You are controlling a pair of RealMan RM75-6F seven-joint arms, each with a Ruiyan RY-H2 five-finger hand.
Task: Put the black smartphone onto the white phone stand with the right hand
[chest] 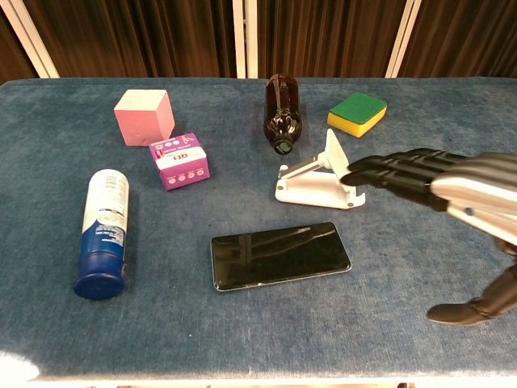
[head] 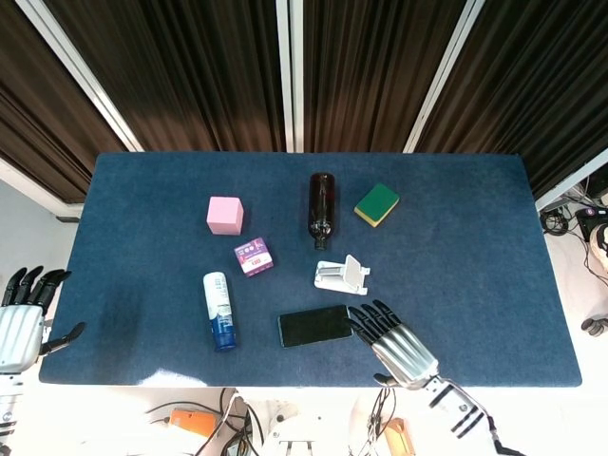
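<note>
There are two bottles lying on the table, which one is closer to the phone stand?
The brown glass bottle: its mouth points at the white phone stand just beyond it. The white-and-blue bottle lies farther off, to the left of the phone.

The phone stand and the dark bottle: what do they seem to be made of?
The white phone stand looks like smooth moulded plastic: thin, evenly white, matte plates. The brown bottle, lying on its side, is probably glass; its dark surface is glossy and slightly see-through, though tinted plastic cannot be excluded.
</note>
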